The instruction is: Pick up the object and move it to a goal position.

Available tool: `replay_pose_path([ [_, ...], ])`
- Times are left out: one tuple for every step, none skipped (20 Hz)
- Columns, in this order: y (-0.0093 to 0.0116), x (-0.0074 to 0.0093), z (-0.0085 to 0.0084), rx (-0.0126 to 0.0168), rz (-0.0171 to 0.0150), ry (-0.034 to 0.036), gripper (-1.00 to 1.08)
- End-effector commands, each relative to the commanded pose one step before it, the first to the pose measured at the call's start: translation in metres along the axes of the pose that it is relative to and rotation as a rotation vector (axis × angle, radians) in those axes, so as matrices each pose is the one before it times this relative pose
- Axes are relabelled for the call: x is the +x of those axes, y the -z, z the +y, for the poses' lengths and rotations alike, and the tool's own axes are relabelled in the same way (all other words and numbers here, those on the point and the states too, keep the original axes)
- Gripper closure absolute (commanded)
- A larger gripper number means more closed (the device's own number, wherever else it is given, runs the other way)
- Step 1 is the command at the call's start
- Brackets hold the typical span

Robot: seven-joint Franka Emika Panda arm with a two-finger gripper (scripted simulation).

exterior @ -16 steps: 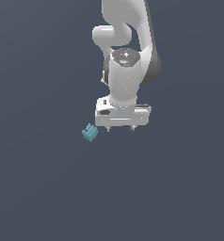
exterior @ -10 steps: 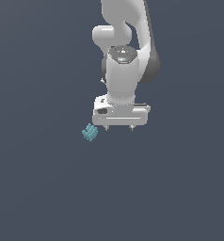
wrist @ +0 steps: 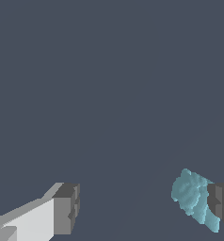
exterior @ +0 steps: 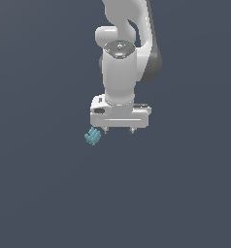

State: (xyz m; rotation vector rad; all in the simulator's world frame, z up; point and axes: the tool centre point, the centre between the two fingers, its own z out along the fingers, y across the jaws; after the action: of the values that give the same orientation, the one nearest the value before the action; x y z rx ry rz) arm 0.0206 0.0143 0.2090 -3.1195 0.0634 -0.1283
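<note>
We find the hand (exterior: 119, 131) released, its fingers spread wide and holding nothing. The object (exterior: 92, 137) lies on the bench (exterior: 35, 193) just outside the hand; in the wrist view it sits against the inner edge of one finger (wrist: 222, 205), close enough that we cannot tell whether they touch, while the other finger (wrist: 66, 208) stands well apart from it. We judge the step in hand to be the approach for the grasp, and the alignment is poor: the object is at the finger, not midway between the two. To do this well, we would shift the hand sideways toward the object until it is centred in the gap, then descend and close. Against the earlier frames, the hand has come sideways toward the object, which has not moved.
</note>
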Motion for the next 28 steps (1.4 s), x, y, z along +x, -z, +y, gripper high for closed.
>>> replay_pose_path([
  [-0.00597, -0.00312, 0.00736, -0.00108, -0.00499, -0.02420, -0.92],
  [-0.00348, -0.00180, 0.00471, -0.00056, -0.00238, -0.01607, -0.92],
  [-0.00414, -0.00212, 0.00539, -0.00075, -0.00289, -0.01840, -0.92],
  [-0.00481, -0.00245, 0.00611, -0.00098, -0.00342, -0.02079, -0.92],
  [-0.00542, -0.00275, 0.00694, -0.00122, -0.00386, -0.02350, -0.92],
  [-0.00596, -0.00300, 0.00788, -0.00146, -0.00420, -0.02657, -0.92],
  [-0.00650, -0.00325, 0.00880, -0.00174, -0.00454, -0.02954, -0.92],
  [-0.00705, -0.00348, 0.00968, -0.00210, -0.00491, -0.03234, -0.92],
  [-0.00757, -0.00369, 0.01061, -0.00250, -0.00524, -0.03523, -0.92],
  [-0.00790, -0.00378, 0.01134, -0.00288, -0.00542, -0.03743, -0.92],
  [-0.00735, -0.00342, 0.01079, -0.00294, -0.00499, -0.03538, -0.92],
  [-0.00668, -0.00302, 0.01001, -0.00290, -0.00448, -0.03264, -0.92],
  [-0.00603, -0.00265, 0.00920, -0.00281, -0.00400, -0.02987, -0.92],
  [-0.00540, -0.00230, 0.00838, -0.00268, -0.00354, -0.02708, -0.92],
  [-0.00478, -0.00198, 0.00754, -0.00250, -0.00310, -0.02426, -0.92],
  [-0.00419, -0.00169, 0.00669, -0.00229, -0.00269, -0.02145, -0.92],
  [-0.00360, -0.00141, 0.00582, -0.00205, -0.00229, -0.01861, -0.92],
  [-0.00303, -0.00116, 0.00494, -0.00178, -0.00190, -0.01576, -0.92],
  [-0.00247, -0.00092, 0.00406, -0.00149, -0.00154, -0.01293, -0.92],
  [-0.00191, -0.00070, 0.00315, -0.00118, -0.00118, -0.01003, -0.92],
  [-0.00136, -0.00049, 0.00226, -0.00085, -0.00084, -0.00718, -0.92],
  [-0.00081, -0.00029, 0.00136, -0.00051, -0.00050, -0.00431, -0.92],
  [-0.00026, -0.00011, 0.00041, -0.00016, -0.00016, -0.00136, -0.92],
  [0.00115, 0.00052, -0.00175, 0.00032, -0.00006, 0.00743, -0.92],
  [-0.00035, -0.00002, -0.00001, 0.00000, 0.00000, 0.00000, -0.92],
  [-0.00103, -0.00007, -0.00003, 0.00000, 0.00000, 0.00000, -0.92],
  [-0.00172, -0.00003, 0.00020, -0.00004, 0.00000, -0.00049, -0.92],
  [-0.00239, -0.00017, -0.00008, 0.00000, 0.00000, 0.00000, -0.92],
])
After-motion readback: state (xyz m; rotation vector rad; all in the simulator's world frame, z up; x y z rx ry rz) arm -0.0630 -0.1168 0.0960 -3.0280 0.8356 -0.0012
